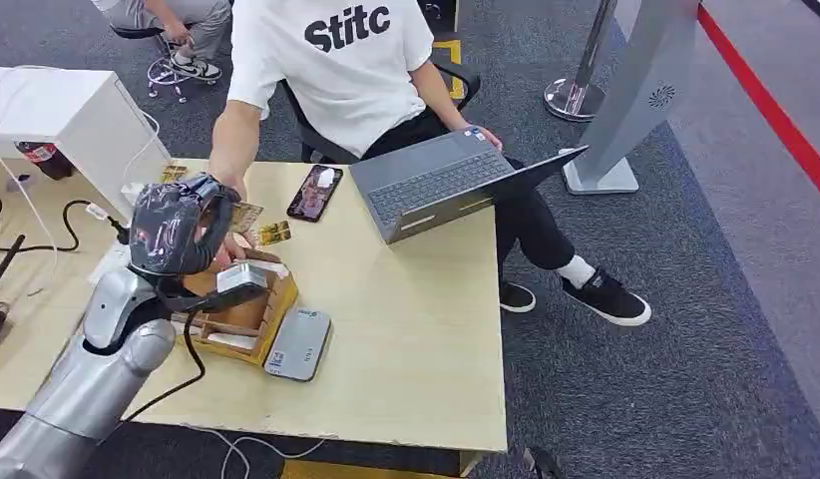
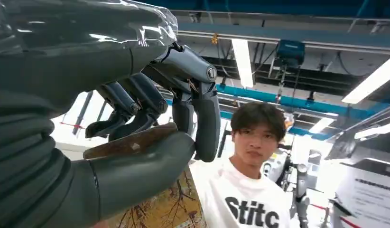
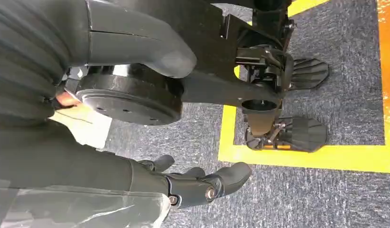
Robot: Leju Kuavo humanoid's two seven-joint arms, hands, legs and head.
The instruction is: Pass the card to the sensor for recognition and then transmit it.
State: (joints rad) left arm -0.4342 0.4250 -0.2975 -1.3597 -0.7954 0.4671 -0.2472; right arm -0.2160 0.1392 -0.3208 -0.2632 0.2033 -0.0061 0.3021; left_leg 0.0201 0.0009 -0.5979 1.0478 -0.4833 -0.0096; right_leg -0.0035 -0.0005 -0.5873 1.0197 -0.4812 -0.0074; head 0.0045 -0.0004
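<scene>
The robot's left hand (image 1: 177,228) is raised over the near-left part of the desk (image 1: 416,329), directly above a wooden card holder (image 1: 248,319), with its palm turned down, in front of the person in the white shirt (image 1: 331,60) seated across from it. From the left wrist view, the thumb (image 2: 136,175) and the darker fingers (image 2: 202,123) are closed on a thin brown-edged card (image 2: 129,142), seen almost edge-on, its long axis running across the palm. A second card with a gold tree pattern (image 2: 160,209) sits just beyond the thumb; I can't tell whether the hand carries it too or whether the person's hand (image 1: 231,244) is offering it up, since that hand is right at the robot's fingers.

The flat grey sensor (image 1: 298,343) lies on the desk touching the holder's right side, a little nearer the robot than the hand. So the card is above and slightly left of the reader, and I'd judge the coming move to be a short drop down and to the right, turning the card's flat face toward the sensor top. The left arm is the only one placed for it: the right hand (image 3: 198,183) hangs by the robot's leg over the carpet, fingers loosely spread and holding nothing.

A phone (image 1: 315,192), more loose cards (image 1: 273,233) and an open laptop (image 1: 436,185) lie farther across.
</scene>
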